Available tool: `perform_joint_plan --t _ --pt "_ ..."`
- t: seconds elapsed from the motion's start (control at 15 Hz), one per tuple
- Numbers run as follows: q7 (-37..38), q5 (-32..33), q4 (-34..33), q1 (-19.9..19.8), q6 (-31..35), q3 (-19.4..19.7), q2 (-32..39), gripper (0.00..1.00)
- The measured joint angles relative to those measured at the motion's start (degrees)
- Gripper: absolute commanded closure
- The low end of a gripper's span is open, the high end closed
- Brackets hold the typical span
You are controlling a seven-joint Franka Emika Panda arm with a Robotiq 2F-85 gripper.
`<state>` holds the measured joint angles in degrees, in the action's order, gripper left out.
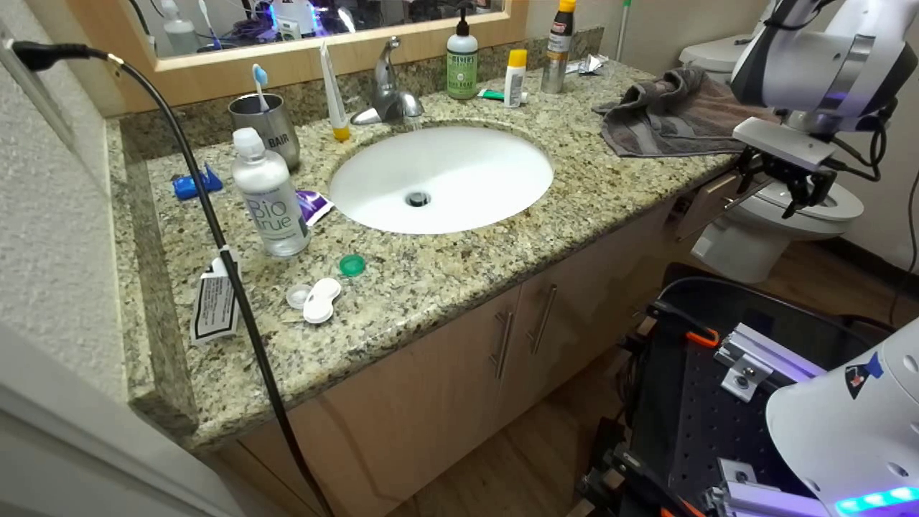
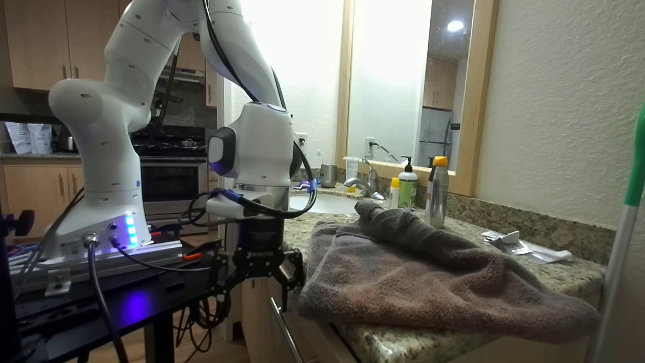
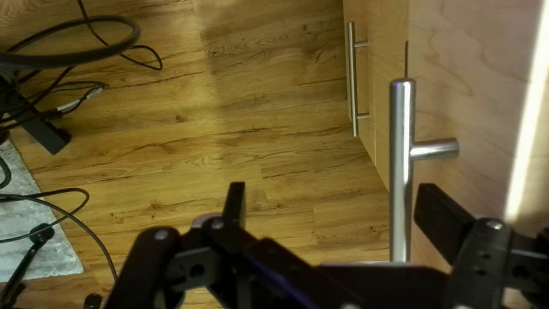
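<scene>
Black claw [image 3: 334,201] gapes wide near a metal handle [image 3: 401,171].

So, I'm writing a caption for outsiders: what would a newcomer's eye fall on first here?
Most likely the white arm, bent high beside the counter in an exterior view, blue lights glowing low on it. In the wrist view, it would probably be the nearer, shiny handle, showing between the jaws of the open gripper. After those, perhaps the rumpled towel on the counter and the white sink set in it.

Wood-framed mirror [image 2: 387,96], pale textured wall [image 2: 549,111], plank floor [image 3: 266,107], white toilet [image 1: 764,237], distant oven [image 2: 172,179].
</scene>
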<state>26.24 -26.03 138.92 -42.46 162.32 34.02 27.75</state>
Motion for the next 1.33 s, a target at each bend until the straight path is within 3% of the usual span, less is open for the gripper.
perform_joint_plan --t 0.8,1.33 --pt "4.04 0.10 -0.28 2.07 -0.24 1.00 1.94 0.00" --pt "2.57 0.80 1.27 3.42 2.80 1.45 1.83 0.00"
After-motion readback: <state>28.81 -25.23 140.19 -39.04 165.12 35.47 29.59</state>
